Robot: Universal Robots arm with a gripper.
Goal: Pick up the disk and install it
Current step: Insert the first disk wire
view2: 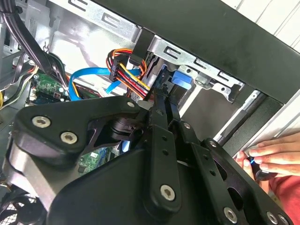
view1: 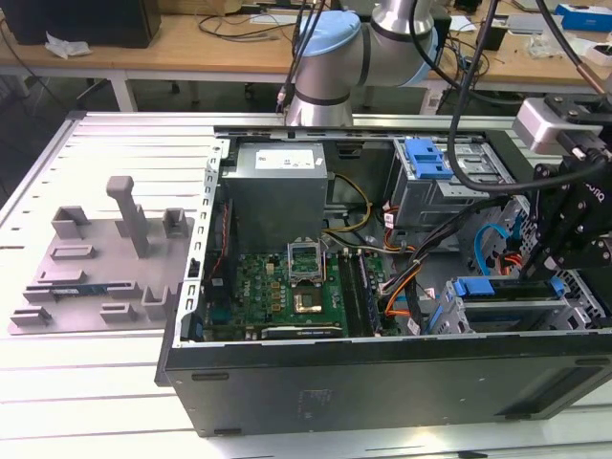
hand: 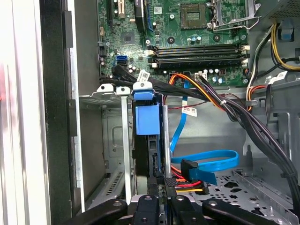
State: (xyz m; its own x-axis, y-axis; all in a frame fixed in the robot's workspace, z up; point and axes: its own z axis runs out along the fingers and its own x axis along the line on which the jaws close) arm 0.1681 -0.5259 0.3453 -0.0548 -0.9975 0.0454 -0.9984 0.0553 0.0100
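Now the disk (hand: 143, 119) is at the pincer (hand: 161, 200), whose grip cannot be judged, its long side pointing straight ahead into the metal bay (hand: 112, 140).

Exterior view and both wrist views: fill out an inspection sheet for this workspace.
Surface: slotted metal table carrying an open computer case.
Job's things: the disk sits edge-on in a drive bay of the case.
Clutter: grey fixture tray on the table, on the exterior view's left of the case.
Grippers: the gripper reaches into the case at the disk; its grip cannot be judged.
Cables: blue data cable and a coloured power bundle lie beside the bay.
Surroundings: a person's hand beside the case's outer wall; wooden benches behind the table.
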